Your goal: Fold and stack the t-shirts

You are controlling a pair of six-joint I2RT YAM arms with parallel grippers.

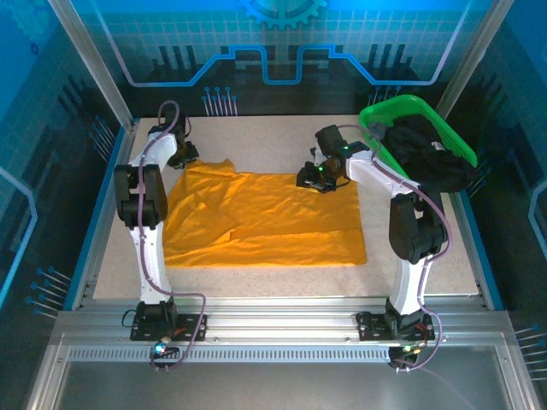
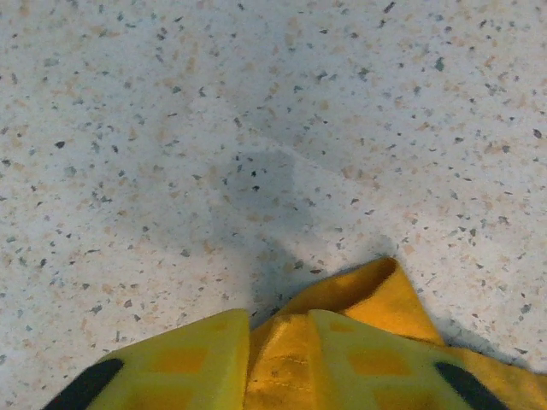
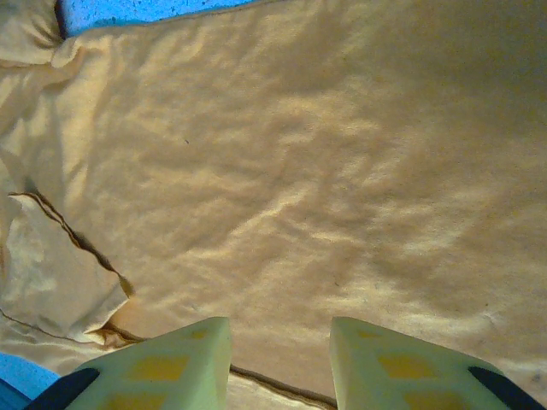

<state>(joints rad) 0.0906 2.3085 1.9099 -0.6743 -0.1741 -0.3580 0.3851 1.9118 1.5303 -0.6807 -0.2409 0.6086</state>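
One orange-yellow t-shirt (image 1: 256, 218) lies spread flat on the speckled table (image 1: 265, 137). My left gripper (image 1: 184, 154) is at the shirt's far left corner. In the left wrist view its fingers (image 2: 188, 359) stand close together with a bunched fold of the shirt (image 2: 376, 290) between them, just above the bare tabletop. My right gripper (image 1: 318, 178) is above the shirt near its far edge, well left of the far right corner. In the right wrist view that gripper (image 3: 280, 329) is open, fingers apart over the smooth cloth (image 3: 282, 171), with a dark hem running under the gap.
A green plastic basket (image 1: 376, 120) holding dark clothes (image 1: 427, 158) stands at the far right, close behind the right arm. Bare table lies beyond the shirt's far edge and along the near edge. Metal frame posts and blue walls ring the table.
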